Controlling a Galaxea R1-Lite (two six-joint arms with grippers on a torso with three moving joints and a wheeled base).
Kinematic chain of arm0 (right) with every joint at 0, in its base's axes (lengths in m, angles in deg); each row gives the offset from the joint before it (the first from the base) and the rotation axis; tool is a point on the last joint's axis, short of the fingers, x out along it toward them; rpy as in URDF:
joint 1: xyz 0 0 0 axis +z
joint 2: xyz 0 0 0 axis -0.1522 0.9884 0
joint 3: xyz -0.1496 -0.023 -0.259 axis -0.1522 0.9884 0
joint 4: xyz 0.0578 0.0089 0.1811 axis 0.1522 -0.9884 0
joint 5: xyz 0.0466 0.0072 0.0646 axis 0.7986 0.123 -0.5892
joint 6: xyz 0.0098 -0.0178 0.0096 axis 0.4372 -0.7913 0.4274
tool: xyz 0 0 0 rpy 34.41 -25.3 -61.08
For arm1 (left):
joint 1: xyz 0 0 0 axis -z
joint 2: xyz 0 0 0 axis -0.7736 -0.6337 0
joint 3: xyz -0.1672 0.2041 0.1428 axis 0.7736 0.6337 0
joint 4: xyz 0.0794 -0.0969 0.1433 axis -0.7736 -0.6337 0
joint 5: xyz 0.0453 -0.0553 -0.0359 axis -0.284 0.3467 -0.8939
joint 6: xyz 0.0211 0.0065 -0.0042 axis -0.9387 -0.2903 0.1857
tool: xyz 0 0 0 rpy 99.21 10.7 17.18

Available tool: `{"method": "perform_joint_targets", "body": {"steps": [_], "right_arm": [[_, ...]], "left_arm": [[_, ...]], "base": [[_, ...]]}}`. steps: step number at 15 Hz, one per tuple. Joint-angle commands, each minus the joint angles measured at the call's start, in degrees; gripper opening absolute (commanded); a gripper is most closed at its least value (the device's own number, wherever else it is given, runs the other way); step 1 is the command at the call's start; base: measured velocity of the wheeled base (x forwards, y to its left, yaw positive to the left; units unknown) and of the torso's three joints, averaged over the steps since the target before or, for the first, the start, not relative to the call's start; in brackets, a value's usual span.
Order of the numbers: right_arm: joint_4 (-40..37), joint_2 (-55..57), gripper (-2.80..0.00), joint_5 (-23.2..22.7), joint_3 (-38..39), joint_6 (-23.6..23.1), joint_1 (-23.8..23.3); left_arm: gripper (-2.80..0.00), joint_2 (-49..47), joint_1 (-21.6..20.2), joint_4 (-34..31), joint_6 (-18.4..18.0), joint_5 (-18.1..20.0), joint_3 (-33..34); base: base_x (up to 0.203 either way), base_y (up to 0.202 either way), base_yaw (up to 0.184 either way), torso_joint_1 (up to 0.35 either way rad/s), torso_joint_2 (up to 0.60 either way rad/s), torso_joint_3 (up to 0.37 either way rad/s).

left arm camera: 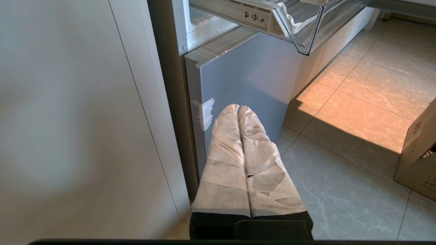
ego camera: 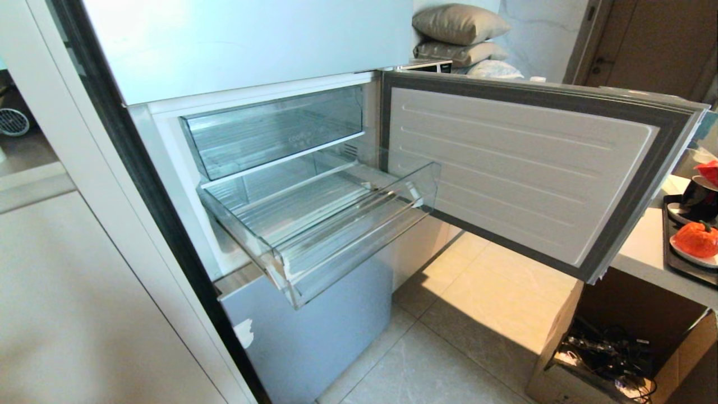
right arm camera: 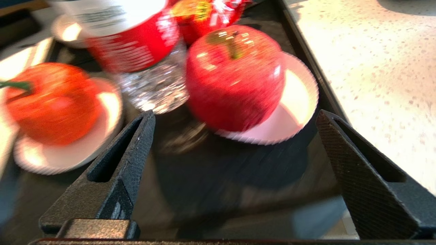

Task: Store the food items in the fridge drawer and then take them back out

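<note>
Fingers (right arm camera: 126,163) of the right gripper (right arm camera: 235,146) are standing spread wide, gripping nothing, above the black tray (right arm camera: 211,190). Just beyond their tips, the red apple (right arm camera: 235,78) is sitting on a white saucer (right arm camera: 296,112), stem up. Beside it the orange fruit (right arm camera: 51,102) is lying on its own saucer, green stem pointing sideways. The head view is showing the drawer (ego camera: 314,224) pulled out, long axis across the fridge, well apart from the tray. Left gripper (left arm camera: 238,110) is hanging low, wrapped fingers pressed together.

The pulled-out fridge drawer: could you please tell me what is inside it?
Nothing shows inside the fridge drawer except its bare ribbed floor. Its rear part runs back under the upper clear drawer, where shelf edges partly cover the view.
</note>
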Motion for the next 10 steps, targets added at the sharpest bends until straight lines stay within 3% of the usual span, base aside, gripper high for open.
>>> {"method": "perform_joint_targets", "body": {"steps": [1,10], "right_arm": [[0.29,4.21,0.00,-0.05,-3.08,0.12,-0.46],[0.29,9.06,0.00,-0.11,-9.19,0.23,-0.50]], "left_arm": [[-2.80,-0.02,0.02,-0.04,0.01,-0.06,-0.02],[-2.80,-0.02,0.02,-0.07,0.02,-0.06,-0.01]], "base": [[0.000,0.000,0.000,0.000,0.00,0.000],[0.000,0.000,0.000,0.000,0.00,0.000]]}}
